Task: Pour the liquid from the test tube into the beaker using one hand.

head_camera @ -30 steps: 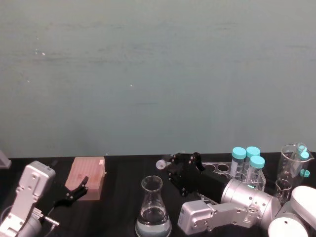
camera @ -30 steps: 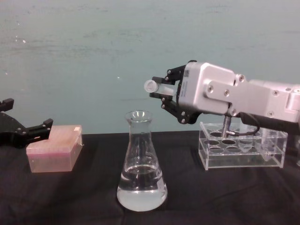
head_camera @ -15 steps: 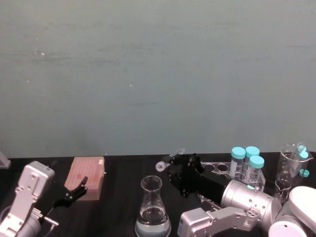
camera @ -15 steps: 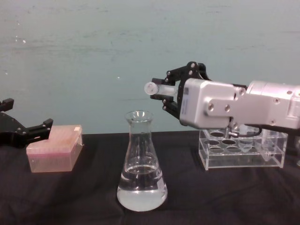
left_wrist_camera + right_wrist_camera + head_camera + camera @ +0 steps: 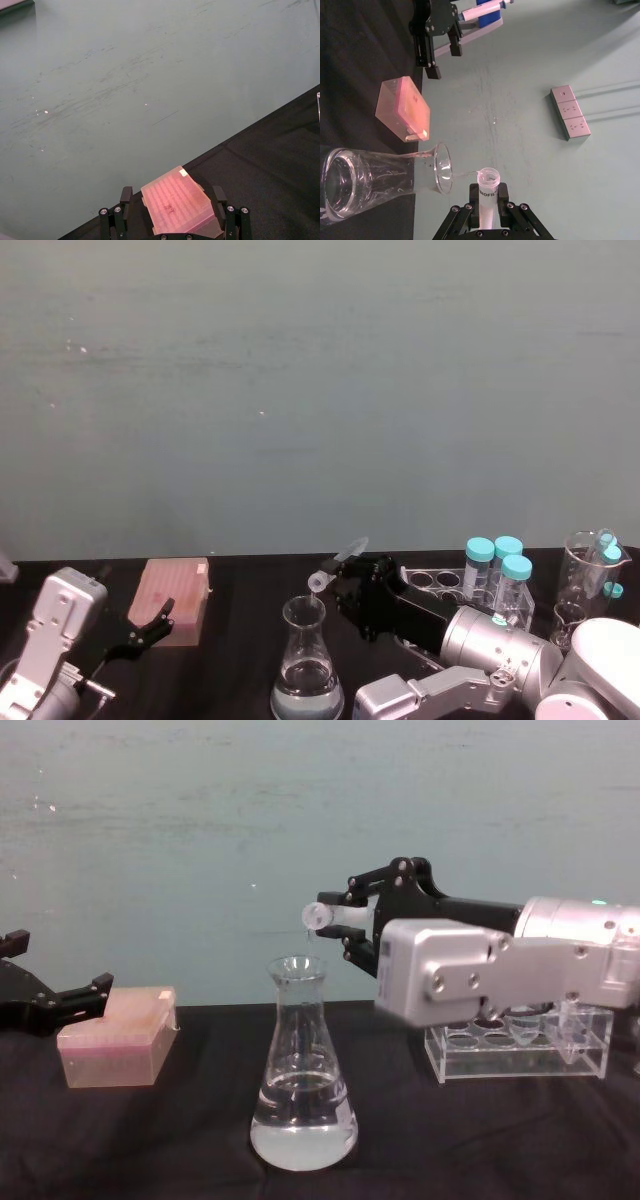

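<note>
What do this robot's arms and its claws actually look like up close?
Both arms are chunky silver-grey metal with rounded joints; the right arm shows a small green light. The left arm trails a thin cable. The right gripper and left gripper are black, two-fingered linkages dotted with small screws.

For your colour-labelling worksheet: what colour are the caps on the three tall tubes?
Teal caps; the head view shows them best.
</note>
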